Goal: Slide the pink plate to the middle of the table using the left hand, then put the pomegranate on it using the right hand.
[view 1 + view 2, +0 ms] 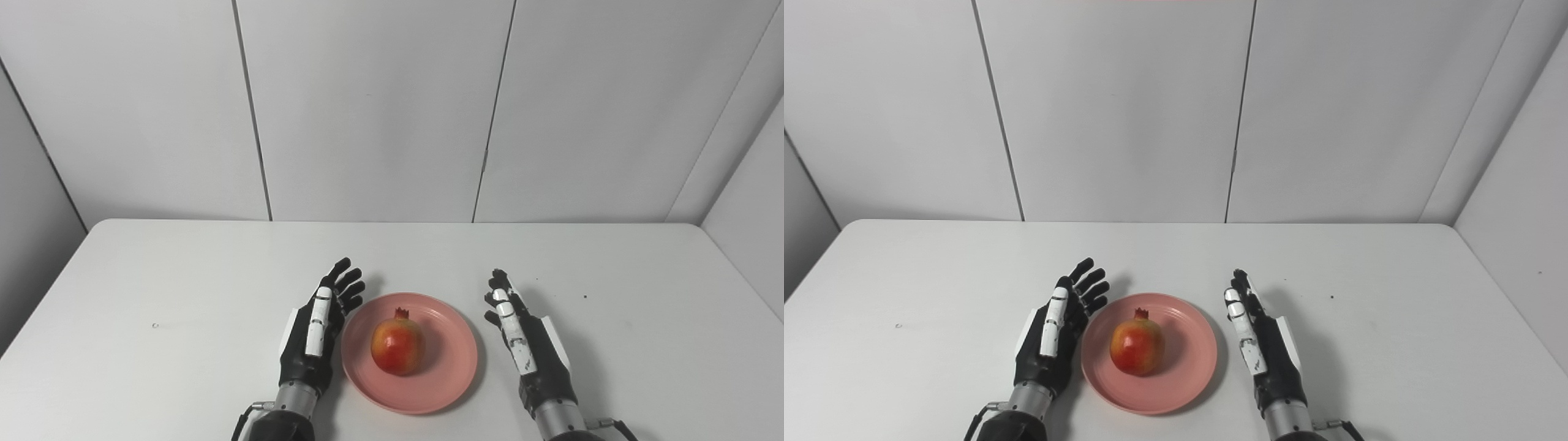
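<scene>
1. Left eye view: one pink plate (409,353) sits on the white table (184,288) near its front edge, roughly midway across. One pomegranate (397,343) rests on the plate's centre, its crown pointing toward the back wall (367,110).
2. The left hand (315,327) lies just beside the plate's left rim — fingers spread and stretched forward, holding nothing. The right hand (520,334) stands a little apart from the right rim, fingers likewise extended and empty.
3. Right eye view: the same two hands flank the plate (1182,380) (one per side); neither touches the fruit (1136,346).
4. Between hands and fruit nothing stands in the way — only a few small dark specks (1331,297) mark the table to the right.
</scene>
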`<action>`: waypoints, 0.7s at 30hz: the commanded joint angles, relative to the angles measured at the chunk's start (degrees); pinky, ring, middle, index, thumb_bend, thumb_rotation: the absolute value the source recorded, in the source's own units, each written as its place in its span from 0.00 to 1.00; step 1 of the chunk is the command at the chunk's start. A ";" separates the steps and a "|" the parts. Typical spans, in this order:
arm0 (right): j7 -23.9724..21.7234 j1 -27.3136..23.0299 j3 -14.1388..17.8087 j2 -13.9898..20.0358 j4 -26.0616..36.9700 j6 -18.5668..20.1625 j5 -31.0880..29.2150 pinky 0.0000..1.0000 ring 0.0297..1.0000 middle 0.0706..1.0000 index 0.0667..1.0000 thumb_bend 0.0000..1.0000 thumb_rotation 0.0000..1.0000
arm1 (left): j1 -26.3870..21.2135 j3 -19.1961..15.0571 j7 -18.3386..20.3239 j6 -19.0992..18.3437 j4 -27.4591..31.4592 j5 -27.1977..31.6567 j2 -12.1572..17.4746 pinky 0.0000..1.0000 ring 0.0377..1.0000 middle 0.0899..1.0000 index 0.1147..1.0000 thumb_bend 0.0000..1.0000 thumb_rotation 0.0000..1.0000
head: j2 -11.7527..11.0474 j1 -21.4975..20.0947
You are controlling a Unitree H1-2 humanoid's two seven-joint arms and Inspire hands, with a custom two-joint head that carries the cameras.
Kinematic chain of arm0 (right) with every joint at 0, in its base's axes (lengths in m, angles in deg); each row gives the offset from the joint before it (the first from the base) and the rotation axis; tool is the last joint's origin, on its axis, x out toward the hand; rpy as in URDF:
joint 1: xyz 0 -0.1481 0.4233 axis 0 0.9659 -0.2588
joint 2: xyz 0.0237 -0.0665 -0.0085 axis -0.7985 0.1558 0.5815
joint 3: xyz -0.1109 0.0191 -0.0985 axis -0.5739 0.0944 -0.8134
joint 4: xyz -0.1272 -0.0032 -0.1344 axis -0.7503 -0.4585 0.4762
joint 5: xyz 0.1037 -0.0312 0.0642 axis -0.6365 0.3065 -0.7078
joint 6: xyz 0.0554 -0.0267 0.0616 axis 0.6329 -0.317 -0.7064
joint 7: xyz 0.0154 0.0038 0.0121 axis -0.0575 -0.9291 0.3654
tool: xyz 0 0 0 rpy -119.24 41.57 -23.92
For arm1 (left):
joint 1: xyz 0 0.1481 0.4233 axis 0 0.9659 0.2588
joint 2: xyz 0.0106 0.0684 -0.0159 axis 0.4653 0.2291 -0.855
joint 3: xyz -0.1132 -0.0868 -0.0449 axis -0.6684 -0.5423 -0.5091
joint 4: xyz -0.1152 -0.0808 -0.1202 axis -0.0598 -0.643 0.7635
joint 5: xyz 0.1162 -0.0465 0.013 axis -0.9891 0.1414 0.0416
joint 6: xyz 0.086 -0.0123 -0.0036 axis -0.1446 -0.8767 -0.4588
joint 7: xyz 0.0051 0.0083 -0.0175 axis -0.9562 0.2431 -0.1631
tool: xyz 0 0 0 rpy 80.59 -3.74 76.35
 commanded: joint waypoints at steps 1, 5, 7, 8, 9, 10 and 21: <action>0.54 -0.94 0.25 -0.43 1.63 -2.65 -0.84 0.91 0.94 0.95 0.95 0.26 1.00 | 1.22 -0.04 -0.26 -2.07 -0.34 -0.35 0.06 0.87 0.86 0.86 0.84 0.39 1.00 | -0.11 0.05; 0.46 -0.85 0.23 -0.41 1.75 -2.54 -1.11 0.91 0.94 0.95 0.95 0.26 1.00 | 1.36 0.01 -0.31 -1.81 -0.24 -0.43 0.04 0.87 0.85 0.86 0.84 0.39 1.00 | -0.24 0.05; 0.30 -0.68 0.18 -0.36 1.88 -2.53 -1.37 0.92 0.94 0.95 0.95 0.27 1.00 | 1.51 0.00 -0.41 -1.95 0.00 -0.42 -0.04 0.86 0.85 0.86 0.84 0.39 1.00 | -0.52 0.13; 0.24 -0.64 0.18 -0.37 1.95 -2.44 -1.60 0.92 0.94 0.95 0.95 0.27 1.00 | 1.55 -0.02 -0.44 -2.05 0.08 -0.38 -0.07 0.86 0.85 0.86 0.84 0.39 1.00 | -0.52 0.13; 0.22 -0.59 0.16 -0.39 2.00 -2.39 -1.79 0.92 0.94 0.95 0.95 0.27 1.00 | 1.59 -0.02 -0.46 -2.16 0.17 -0.37 -0.08 0.86 0.85 0.86 0.84 0.39 1.00 | -0.56 0.16; 0.21 -0.55 0.17 -0.43 2.08 -2.26 -2.03 0.93 0.95 0.96 0.95 0.27 1.00 | 1.62 -0.02 -0.42 -2.23 0.23 -0.33 -0.08 0.86 0.85 0.86 0.84 0.39 1.00 | -0.56 0.16; 0.43 -0.19 -0.05 -0.75 2.32 -1.99 -2.60 0.94 0.95 0.96 0.96 0.25 1.00 | 2.07 0.05 -0.18 -2.60 0.94 -0.18 0.06 0.86 0.85 0.86 0.84 0.40 1.00 | -1.30 -0.07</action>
